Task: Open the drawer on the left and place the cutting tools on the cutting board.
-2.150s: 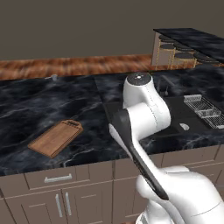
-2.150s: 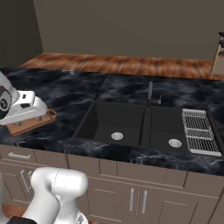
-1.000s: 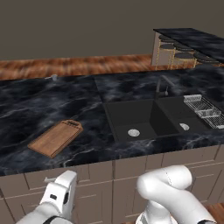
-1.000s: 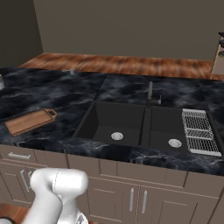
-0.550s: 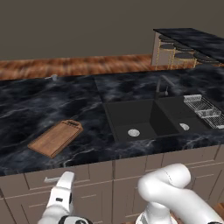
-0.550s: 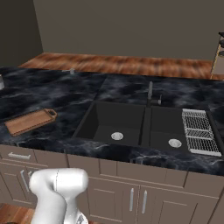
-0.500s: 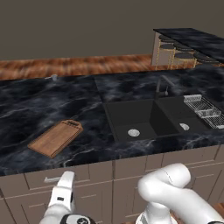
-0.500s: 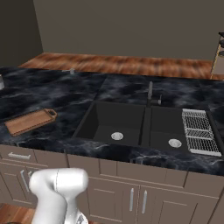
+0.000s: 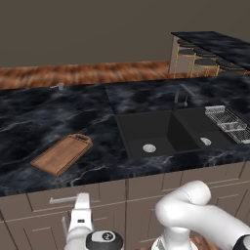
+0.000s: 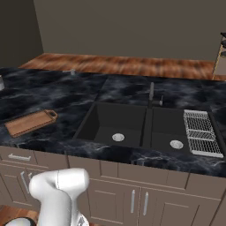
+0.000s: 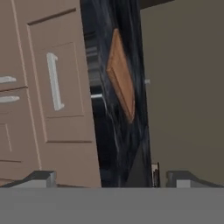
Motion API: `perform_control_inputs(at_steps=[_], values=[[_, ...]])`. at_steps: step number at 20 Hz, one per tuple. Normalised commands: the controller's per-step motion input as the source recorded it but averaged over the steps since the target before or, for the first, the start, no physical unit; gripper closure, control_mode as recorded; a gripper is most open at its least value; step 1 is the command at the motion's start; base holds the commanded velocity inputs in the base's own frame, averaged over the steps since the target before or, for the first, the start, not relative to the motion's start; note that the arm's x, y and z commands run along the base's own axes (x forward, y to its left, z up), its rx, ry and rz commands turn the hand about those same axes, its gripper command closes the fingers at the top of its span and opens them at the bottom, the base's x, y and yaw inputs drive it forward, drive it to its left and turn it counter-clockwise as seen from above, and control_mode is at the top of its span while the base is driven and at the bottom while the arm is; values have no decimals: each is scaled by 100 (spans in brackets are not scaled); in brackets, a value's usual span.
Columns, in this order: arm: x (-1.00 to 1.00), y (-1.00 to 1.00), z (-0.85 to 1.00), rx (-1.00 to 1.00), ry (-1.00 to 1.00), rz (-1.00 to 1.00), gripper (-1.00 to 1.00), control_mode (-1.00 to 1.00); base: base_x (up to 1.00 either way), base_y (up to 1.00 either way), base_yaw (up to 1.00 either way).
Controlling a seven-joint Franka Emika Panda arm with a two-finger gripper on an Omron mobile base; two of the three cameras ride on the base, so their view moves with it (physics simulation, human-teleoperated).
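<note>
The counter (image 9: 58, 112) is showing black stone veined with pale grey marbling. The cutting board (image 9: 62, 153) is showing warm brown wood with a fine lengthwise grain. The drawer (image 9: 63, 197) is wearing a flat taupe-brown front, and its handle (image 9: 62, 199) is gleaming silver. The sink (image 10: 132, 126) is sitting matte black, with pale round drains. The rack (image 10: 201, 132) is showing light grey wire. The floor (image 10: 123, 64) is glowing reddish-brown wood. The wall (image 10: 132, 26) is lying dull olive-grey.

Cutting board (image 9: 62, 154) on dark counter (image 9: 29, 122), drawer (image 9: 63, 197) shut below — sink (image 9: 163, 134) right
</note>
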Motion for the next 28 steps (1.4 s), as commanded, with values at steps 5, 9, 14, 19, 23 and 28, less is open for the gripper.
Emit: perform_control_inputs(at_steps=[5,9,14,19,23,28], values=[[0,0,-36,-3,-13,1,-100,-100,0,0,0],[5,1,-17,0,-13,0,-100,-100,0,0,0],[24,6,-1,0,-7,0,-100,-100,0,0,0],[34,1,0,0,0,0,-100,-100,0,0,0],[17,0,-5,0,-1,0,-100,-100,0,0,0],[9,4,-20,0,0,0,-100,-100,0,0,0]])
